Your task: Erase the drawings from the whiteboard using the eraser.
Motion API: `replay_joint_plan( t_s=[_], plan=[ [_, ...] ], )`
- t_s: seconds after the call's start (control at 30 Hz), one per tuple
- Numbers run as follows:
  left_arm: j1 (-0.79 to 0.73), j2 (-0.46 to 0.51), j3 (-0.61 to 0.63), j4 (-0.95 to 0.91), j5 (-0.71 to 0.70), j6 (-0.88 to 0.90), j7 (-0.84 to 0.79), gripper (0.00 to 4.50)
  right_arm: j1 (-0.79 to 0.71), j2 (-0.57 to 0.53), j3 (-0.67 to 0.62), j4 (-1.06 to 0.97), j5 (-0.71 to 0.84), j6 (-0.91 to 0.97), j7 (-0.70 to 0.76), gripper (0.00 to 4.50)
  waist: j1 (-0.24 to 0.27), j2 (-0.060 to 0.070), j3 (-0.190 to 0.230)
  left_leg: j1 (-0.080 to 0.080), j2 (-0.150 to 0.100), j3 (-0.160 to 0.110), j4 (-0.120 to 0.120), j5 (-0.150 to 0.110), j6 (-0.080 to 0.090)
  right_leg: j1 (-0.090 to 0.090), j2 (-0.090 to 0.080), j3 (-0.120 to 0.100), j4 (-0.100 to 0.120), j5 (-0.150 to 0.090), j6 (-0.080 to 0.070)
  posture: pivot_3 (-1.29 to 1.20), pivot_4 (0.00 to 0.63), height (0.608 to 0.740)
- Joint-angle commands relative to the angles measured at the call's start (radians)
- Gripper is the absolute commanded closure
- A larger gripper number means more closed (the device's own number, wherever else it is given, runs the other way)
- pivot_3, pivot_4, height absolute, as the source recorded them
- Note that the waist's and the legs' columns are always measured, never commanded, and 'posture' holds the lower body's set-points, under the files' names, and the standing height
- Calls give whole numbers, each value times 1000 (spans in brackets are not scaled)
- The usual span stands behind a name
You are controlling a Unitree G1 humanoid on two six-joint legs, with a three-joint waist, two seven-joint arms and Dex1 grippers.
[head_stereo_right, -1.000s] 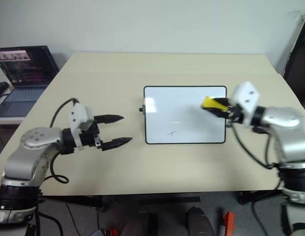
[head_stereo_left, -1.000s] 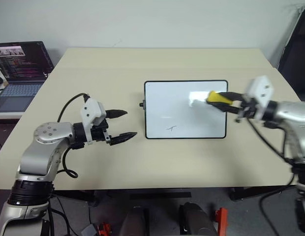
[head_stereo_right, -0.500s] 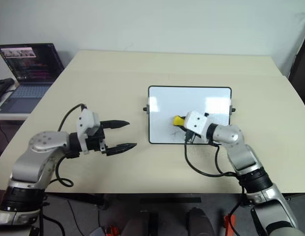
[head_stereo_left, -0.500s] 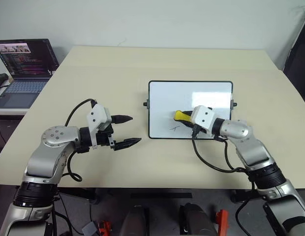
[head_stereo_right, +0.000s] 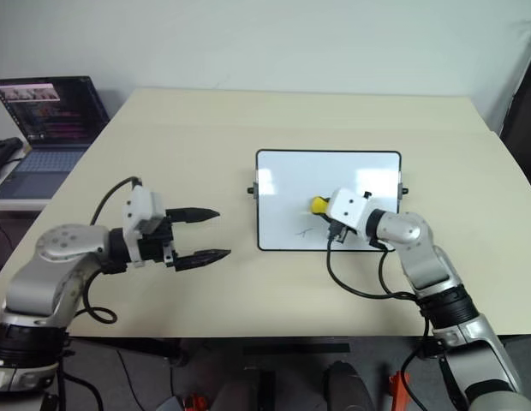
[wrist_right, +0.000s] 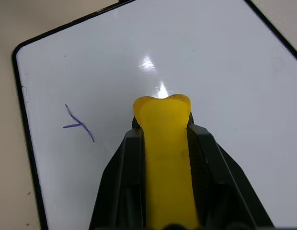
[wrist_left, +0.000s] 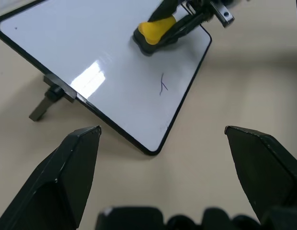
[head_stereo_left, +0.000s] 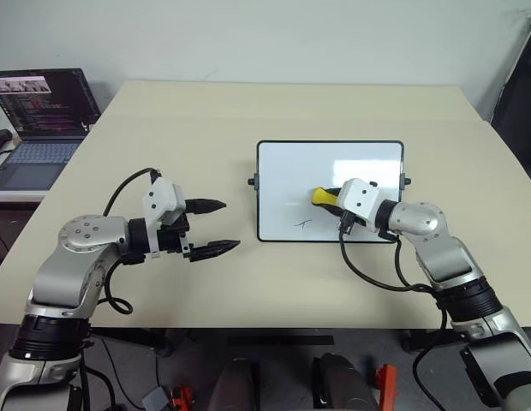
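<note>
Whiteboard [head_stereo_left: 330, 167]: small, white, black-framed, flat on beige table [head_stereo_left: 248, 111], right of centre; small black knob on each short side

Drawings [head_stereo_left: 301, 225]: one thin cross-like mark left, near board's front edge, towards its left corner; remainder of surface white, with glare patches

Eraser [head_stereo_left: 323, 197]: yellow block, black underside, over board's middle, just beyond and to right of the mark; apart from the mark; contact with board surface not certain

Right gripper [wrist_right: 160, 132]: fingers pressed against both sides of eraser, yellow end projecting past fingertips; angled forward and to the left over board

Left gripper [head_stereo_left: 212, 227]: above bare table, left of board, pointing towards it; jaws spread wide, nothing between; clear of board

Laptop [head_stereo_left: 38, 116]: open, screen lit, on separate surface beyond table's far left corner
</note>
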Motion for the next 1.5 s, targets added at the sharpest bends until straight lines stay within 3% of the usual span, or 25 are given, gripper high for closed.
replay_joint_plan(
  t_s=[0.03, 0.47, 0.77, 0.83, 1.27, 1.5],
  plan=[
    [-84, -20, 14, 9, 13, -29, 35, 0, -34, -7, -31, -20, 31, -7, 21, 3650, 2, 0, 0, 0, 0, 0, 0, 0, 0, 0, 0, 0, 0, 0, 0, 0, 150, 740],
    [-76, -19, 1, 1, 27, -32, 33, 0, -114, 121, 102, 265, -140, -133, -92, 3650, -24, -2, -1, 5, 0, 1, 1, 0, 0, 0, 1, 2, 9, 0, 0, 0, 150, 740],
    [-41, -7, 1, -16, 31, -20, 17, 0, -19, 129, 215, 257, -141, -133, 51, 3650, -25, -4, -3, 17, 0, 0, 1, 4, 1, 11, 2, 2, 13, -2, -1, 0, 150, 740],
    [-39, -6, 3, -18, 30, -16, 18, 0, -15, 134, 216, 259, -142, -130, 52, 3650, -25, -4, -3, 25, 0, -1, 1, 4, 1, 18, 2, 1, 12, -5, 0, 0, 150, 740],
    [-73, -13, -10, 1, 39, -15, 15, 0, -197, 77, 104, 421, -183, -197, -137, 3661, -17, -4, -3, 25, 0, -2, 1, 5, 2, 18, 2, 1, 13, -5, -1, 0, 150, 740],
    [-86, -21, -17, 17, 48, -22, 9, 0, -93, 96, 156, 335, -136, -176, -32, 3662, -11, -6, -4, 24, 0, -2, 0, 5, 2, 18, 1, 0, 12, -5, -1, 0, 150, 740]
  ],
)
